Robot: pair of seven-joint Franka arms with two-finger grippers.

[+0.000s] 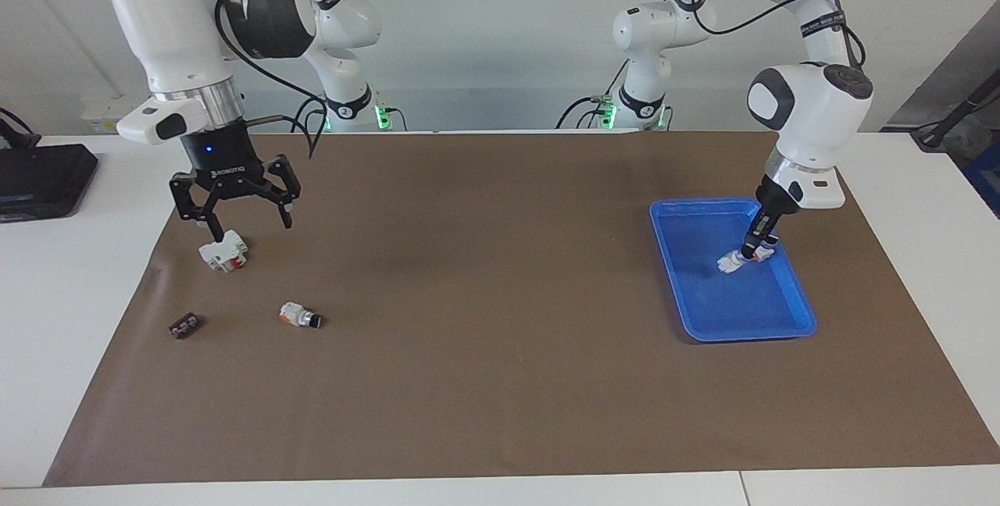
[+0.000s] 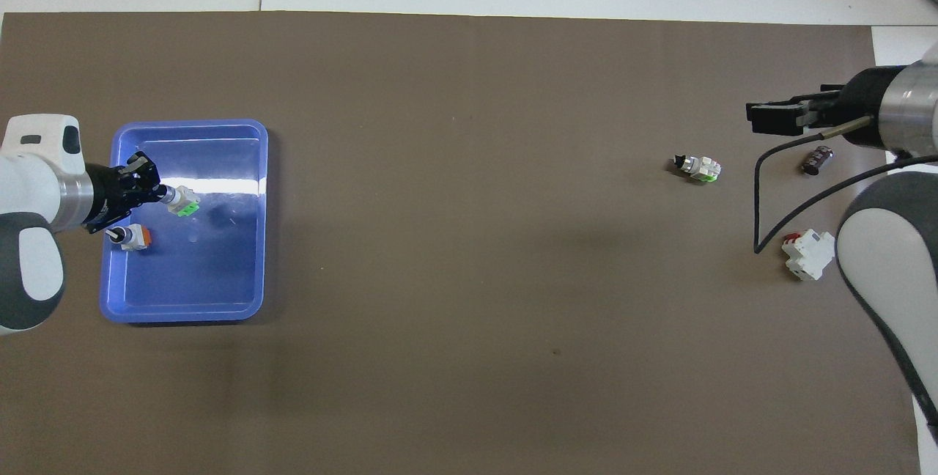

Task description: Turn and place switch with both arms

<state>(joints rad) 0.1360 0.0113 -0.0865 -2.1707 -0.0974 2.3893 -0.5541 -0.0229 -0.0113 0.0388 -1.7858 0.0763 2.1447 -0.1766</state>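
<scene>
1. The switch (image 2: 182, 202) is over the blue tray (image 2: 249, 167) at the left arm's end of the counter, green block end pointing toward the middle of the counter. In the facing view it (image 1: 731, 261) appears over the tray; its height and any contact with the floor cannot be told for certain.
2. The left end effector (image 2: 157, 193) is clenched on the switch's knob end, coming in at a slant from above.
3. An orange-ended switch (image 2: 134, 237) lies in the same tray, just beside the held one and nearer to the robots.
4. The step in hand looks like the placing: the turning seems done and the part is above its drop spot.
5. The next move likely calls for settling the switch on the tray floor, releasing, and rising clear without nudging the orange-ended neighbour.
6. The right end effector (image 1: 234, 213) hangs released farther from the robots than a white blocky part with red (image 1: 223, 250) at the right arm's end of the counter, empty.
7. Another orange-ended switch (image 1: 300, 315) and a small dark part (image 1: 184, 326) lie farther from the robots there.
</scene>
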